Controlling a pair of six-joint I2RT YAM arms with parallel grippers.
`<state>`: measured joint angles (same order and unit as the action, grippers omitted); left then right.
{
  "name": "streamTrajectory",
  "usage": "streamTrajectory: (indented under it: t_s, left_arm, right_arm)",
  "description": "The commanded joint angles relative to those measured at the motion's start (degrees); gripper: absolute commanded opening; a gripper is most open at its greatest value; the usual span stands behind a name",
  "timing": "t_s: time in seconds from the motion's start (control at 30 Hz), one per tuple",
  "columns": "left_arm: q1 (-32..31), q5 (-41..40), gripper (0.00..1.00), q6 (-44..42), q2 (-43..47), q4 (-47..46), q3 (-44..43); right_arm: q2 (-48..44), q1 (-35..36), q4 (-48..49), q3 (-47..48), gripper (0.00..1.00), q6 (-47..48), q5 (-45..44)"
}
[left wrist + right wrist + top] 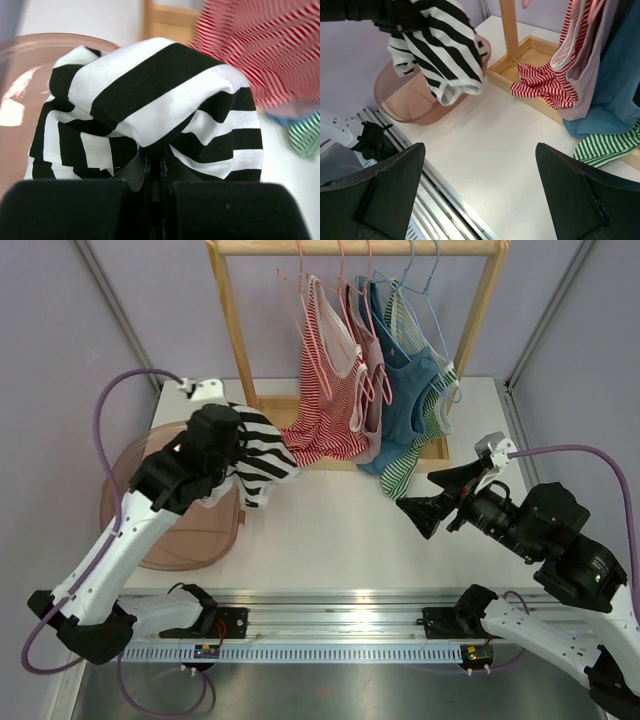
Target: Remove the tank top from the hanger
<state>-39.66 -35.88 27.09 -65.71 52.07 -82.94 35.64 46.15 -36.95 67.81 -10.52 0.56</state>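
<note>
Top external view: the black-and-white striped tank top was seen off any hanger, bunched and hung from the left gripper, above the table at the right-hand rim of the pink basket and just beside the red-striped top on the wooden rack. In the left wrist view the jaws were seen pressed together on a fold of the striped cloth. The right gripper was held over bare table with its fingers spread wide and nothing between them.

The step in hand was judged to be the carrying of the freed garment to the basket. It would be done well if the bundle were brought fully over the basket's hollow before any release, so that the trailing hem was not left draped over the rim, and if it were kept off the hanging clothes.

No brand, label or print could be read on any garment; small stickers on the base rail were too small to be made out.
</note>
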Motion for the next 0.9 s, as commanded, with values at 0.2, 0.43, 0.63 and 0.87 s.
streamTrajectory:
  t_s: [0.2,0.43,0.63,0.87]
  left_arm:
    - [25.2,6.1,0.00,-3.5,0.3,1.0,-0.4]
    - [37.5,14.6,0.68,-3.7,-3.5,-1.1,3.1]
    - [37.8,20.4,0.99,-5.1,-1.6,-1.9,3.8]
    - [31.1,29.1,0.99,-7.1,4.5,-5.1,10.0]
  right_arm:
    - [4.0,0.2,5.5,0.0,0.99,-2.0,-4.4]
    - [6.4,0.2,9.3,-0.6,1.00,-2.8,-9.9]
    - [15.1,0.2,6.5,8.3,1.00,-3.1,-15.8]
    - [31.4,-0.1,-1.9,28.6,0.91,0.3,-27.3]
